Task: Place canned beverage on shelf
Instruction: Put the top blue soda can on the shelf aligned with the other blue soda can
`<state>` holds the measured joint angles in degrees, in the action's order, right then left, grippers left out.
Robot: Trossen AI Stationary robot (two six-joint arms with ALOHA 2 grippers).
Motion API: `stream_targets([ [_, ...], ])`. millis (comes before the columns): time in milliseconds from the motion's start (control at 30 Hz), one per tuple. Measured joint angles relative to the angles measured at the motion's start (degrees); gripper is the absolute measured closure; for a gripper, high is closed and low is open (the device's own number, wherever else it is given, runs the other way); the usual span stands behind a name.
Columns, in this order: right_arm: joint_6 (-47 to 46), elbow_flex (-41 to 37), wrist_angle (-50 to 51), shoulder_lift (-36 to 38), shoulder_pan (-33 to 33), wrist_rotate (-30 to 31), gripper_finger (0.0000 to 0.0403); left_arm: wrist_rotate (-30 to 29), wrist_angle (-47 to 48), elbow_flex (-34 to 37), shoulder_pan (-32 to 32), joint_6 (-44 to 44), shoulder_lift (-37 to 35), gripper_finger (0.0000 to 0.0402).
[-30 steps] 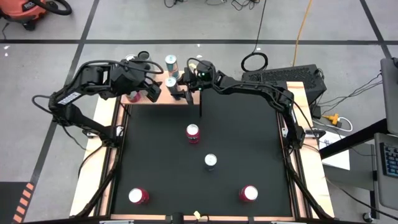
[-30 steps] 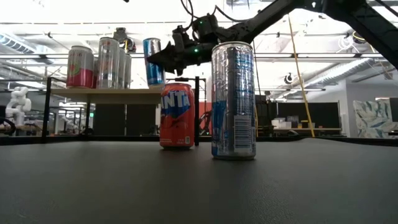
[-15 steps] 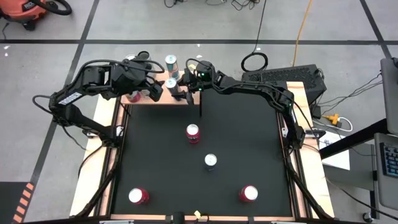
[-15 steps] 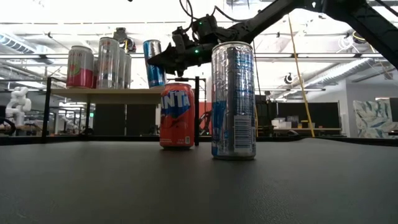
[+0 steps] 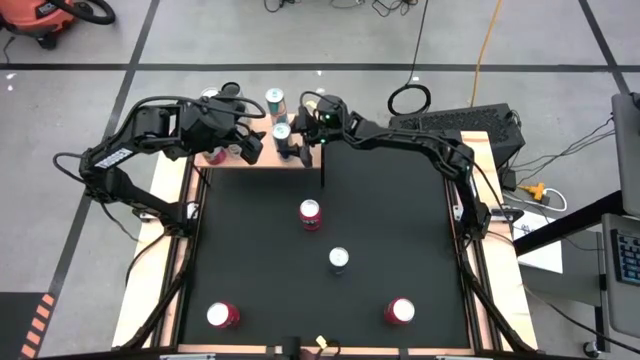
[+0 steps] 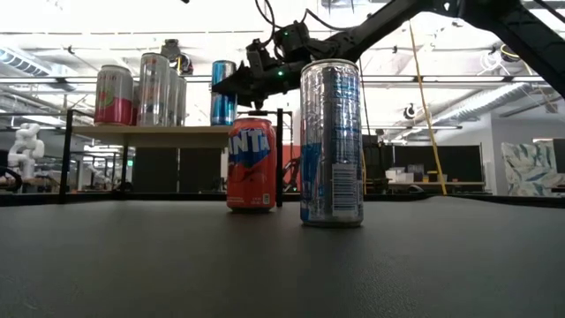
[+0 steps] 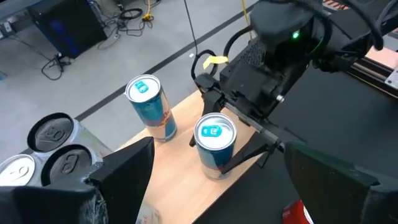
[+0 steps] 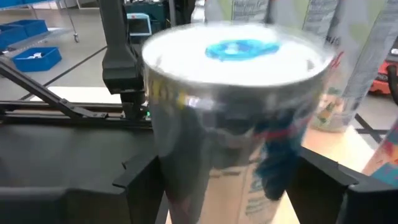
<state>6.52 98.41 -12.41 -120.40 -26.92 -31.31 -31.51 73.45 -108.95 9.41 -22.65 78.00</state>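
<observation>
The shelf [image 6: 150, 134], a pale wood board on thin black supports, stands at the table's far edge. On it a blue-and-silver canned beverage [image 6: 222, 93] stands upright on its base, near the shelf's right end. My right gripper [image 5: 288, 140] reaches in level from the right. It is open, with one finger on each side of this can [image 8: 230, 124]. My left gripper [image 5: 245, 143] hovers open above the shelf, over several other cans [image 6: 153, 88], and touches nothing. My right gripper has its two fingers [image 8: 140, 180] level on opposite sides of the can's body [image 7: 214, 146], below the rim. I cannot tell whether either finger touches it. The can stands upright with its base on the shelf board [image 7: 180, 168].
A second blue can [image 7: 149, 106] stands farther back on the shelf. On the black mat stand an orange Fanta can [image 5: 310, 214], a tall silver can [image 5: 339, 260] and two red cans [image 5: 222, 315] [image 5: 400, 311] near the front edge.
The blue can between my right gripper's fingers was tilted, its top leaning toward the other cans. It now stands upright on the shelf board. Both arms have kept their places.
</observation>
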Motion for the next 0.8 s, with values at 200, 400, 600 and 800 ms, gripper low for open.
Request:
stream_targets([
  [200, 0.29, 2.71, 2.74, 0.27, -0.63, -0.22, 0.0131, 0.04, 3.58, 0.0, -0.04, -2.2, -0.15, 0.0041],
  [400, 0.73, 8.26, 8.84, 0.46, -0.81, -0.22, 0.0131, 0.17, 4.67, 0.0, -0.17, -2.9, -1.63, 0.0041],
  [600, 2.3, 17.29, 21.53, 0.6, -1.27, 1.24, 0.0131, 0.23, 7.03, 0.0, -0.2, -5.64, -4.28, 0.0041],
  [800, 6.33, 34.27, 41.11, 0.84, -1.42, 6.37, 0.0131, 2.15, 8.57, 0.0, -1.99, -6.86, -6.91, 0.0041],
])
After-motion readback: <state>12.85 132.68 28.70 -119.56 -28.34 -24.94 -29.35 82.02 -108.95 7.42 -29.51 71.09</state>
